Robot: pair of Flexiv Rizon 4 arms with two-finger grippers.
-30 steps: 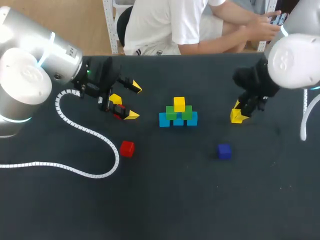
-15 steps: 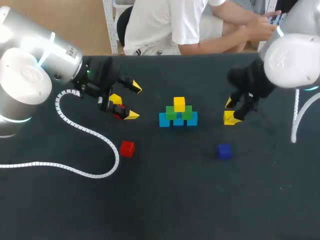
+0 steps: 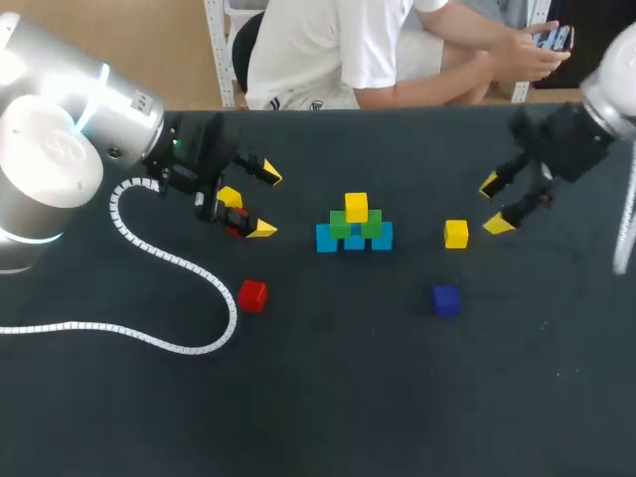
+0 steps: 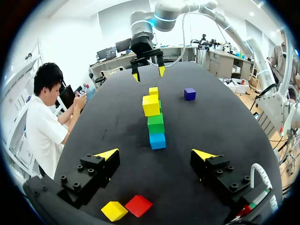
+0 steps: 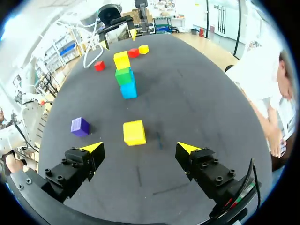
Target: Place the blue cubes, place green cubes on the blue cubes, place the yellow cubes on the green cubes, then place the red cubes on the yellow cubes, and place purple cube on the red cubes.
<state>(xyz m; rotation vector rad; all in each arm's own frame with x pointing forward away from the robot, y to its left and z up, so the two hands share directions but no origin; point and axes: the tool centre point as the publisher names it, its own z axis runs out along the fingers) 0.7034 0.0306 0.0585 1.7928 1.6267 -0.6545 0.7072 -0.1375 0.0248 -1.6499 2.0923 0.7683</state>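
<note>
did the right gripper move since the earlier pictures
Yes. The right gripper has drawn back rightward in the head view, farther from the cube stack, and now stands open, apart from the yellow cube beside it.

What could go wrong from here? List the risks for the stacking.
1. The top yellow cube sits alone across the two green cubes. Setting the loose yellow cube next to it leaves little room, so it could be knocked off.
2. The white cable curls right beside the lone red cube. A move of the left arm might drag the cable into the cube.
</note>
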